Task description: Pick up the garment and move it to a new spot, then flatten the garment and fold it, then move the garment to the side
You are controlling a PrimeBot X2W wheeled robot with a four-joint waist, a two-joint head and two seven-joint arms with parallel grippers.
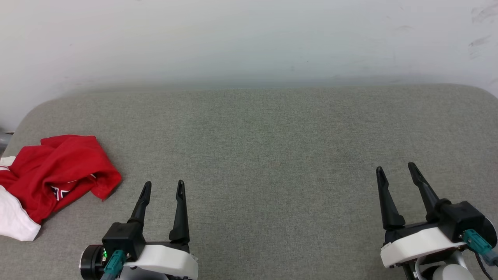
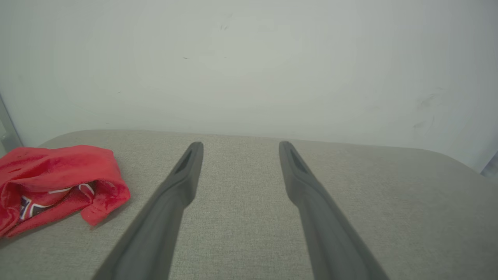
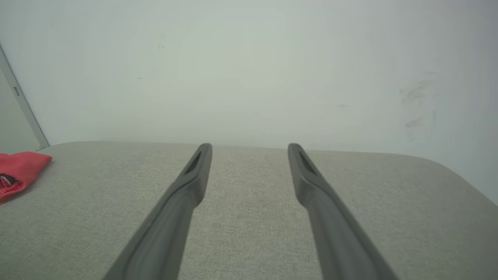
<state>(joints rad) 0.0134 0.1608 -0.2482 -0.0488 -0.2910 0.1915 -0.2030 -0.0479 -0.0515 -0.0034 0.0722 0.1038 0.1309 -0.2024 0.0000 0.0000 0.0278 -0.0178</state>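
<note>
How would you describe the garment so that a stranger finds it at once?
Look at the grey cushion against the pale wall. Near its left edge lies the crumpled garment. It is bright red and white, unlike the black left gripper nearby.

One garment is counted, a single crumpled red piece with white parts. Two grippers are seen, the left gripper and the right gripper; two long dark fingers are carried by each, so four fingers are counted in all. Two teal connectors are seen, one at each wrist, and one green light by the left one. One grey padded surface and one pale wall are counted
</note>
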